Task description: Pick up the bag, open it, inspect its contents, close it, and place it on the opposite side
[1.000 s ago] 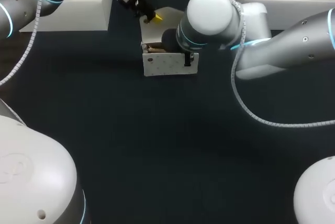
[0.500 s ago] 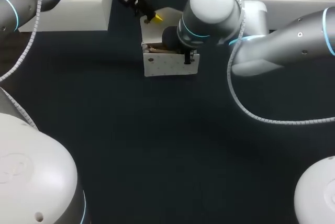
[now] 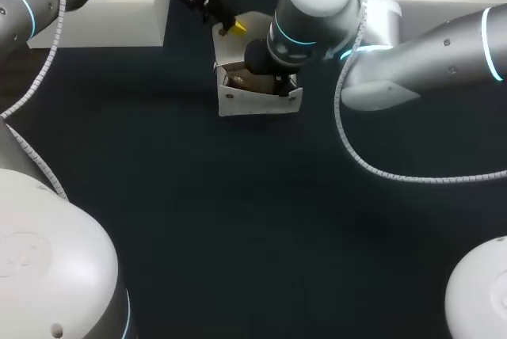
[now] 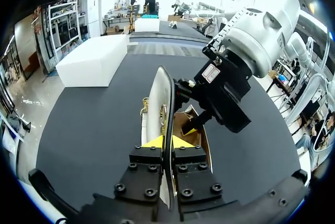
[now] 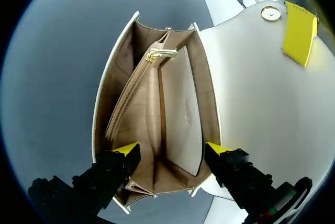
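Inspection seems underway: left fingers (image 4: 149, 142) pinch the flap (image 4: 157, 98) back; right fingers (image 5: 127, 149), spread wide, are inside the open bag's mouth. Next: withdraw, close.

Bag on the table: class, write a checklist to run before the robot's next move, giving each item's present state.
1. Flap gripped by left claw: ok.
2. Bag mouth open: ok.
3. Right claw open inside the mouth: ok.
4. Bag upright on table: ok.
5. Contents behind the inner zip visible: cannot tell.
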You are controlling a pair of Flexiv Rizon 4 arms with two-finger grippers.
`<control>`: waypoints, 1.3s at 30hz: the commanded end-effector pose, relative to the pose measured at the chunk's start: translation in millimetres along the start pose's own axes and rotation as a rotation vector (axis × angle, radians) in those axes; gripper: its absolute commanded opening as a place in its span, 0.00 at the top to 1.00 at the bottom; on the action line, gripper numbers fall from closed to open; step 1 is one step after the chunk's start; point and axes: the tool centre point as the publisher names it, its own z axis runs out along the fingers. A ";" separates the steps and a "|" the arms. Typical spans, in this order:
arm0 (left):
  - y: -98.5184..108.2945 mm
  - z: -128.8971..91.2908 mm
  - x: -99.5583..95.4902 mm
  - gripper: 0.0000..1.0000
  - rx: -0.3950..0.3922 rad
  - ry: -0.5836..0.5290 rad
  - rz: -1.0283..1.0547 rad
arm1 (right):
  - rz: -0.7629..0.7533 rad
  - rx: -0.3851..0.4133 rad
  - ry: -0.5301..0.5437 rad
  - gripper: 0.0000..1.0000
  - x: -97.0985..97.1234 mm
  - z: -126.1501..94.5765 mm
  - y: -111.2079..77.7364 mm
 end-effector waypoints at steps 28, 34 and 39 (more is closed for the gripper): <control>2.5 4.1 -6.8 1.00 -0.008 0.020 0.021 | -0.010 0.002 0.019 0.00 -0.5 13.5 -0.8; 1.8 4.4 -6.7 1.00 -0.010 0.019 0.022 | -0.009 0.001 0.013 0.00 -1.3 12.1 -1.2; 1.2 4.6 -6.5 1.00 -0.011 0.019 0.023 | -0.009 0.000 0.010 0.00 -2.0 11.4 -1.4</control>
